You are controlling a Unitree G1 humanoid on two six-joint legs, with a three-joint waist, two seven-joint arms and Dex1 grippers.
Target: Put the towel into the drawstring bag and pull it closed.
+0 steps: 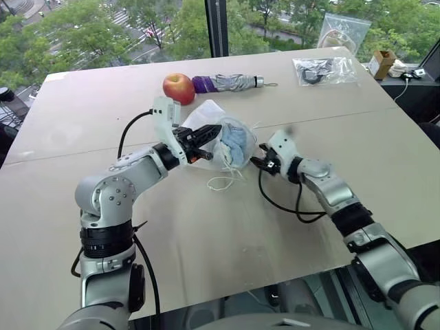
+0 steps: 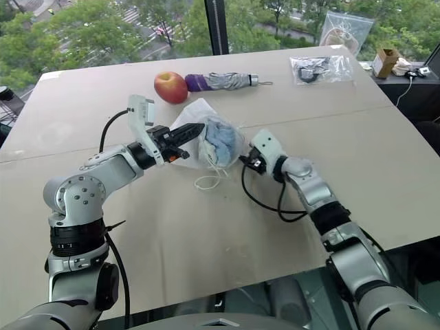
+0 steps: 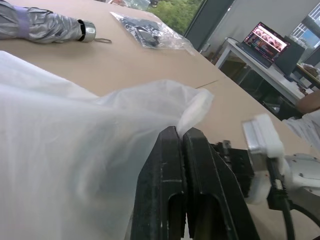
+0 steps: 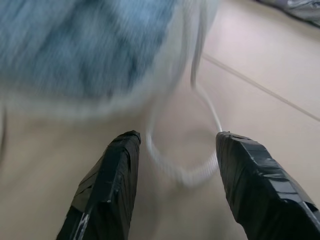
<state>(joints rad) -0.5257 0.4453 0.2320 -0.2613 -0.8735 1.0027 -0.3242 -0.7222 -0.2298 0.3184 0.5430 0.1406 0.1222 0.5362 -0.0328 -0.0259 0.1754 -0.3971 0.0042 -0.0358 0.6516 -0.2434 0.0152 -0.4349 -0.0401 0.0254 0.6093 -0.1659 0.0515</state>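
Left claw (image 1: 206, 146) clamped tight, arm bent inward; right claw (image 4: 175, 145) parted, forearm reaching forward.

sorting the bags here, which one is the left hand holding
The white drawstring bag with the blue towel inside; the left hand pinches its fabric. The two clear plastic zip bags lie untouched at the table's far edge.

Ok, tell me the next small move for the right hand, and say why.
Probably close the right hand on the cord loop lying between its open fingers. The towel already sits inside the bag, and the left hand is shut on the bag's edge, so pulling the cord is what remains.
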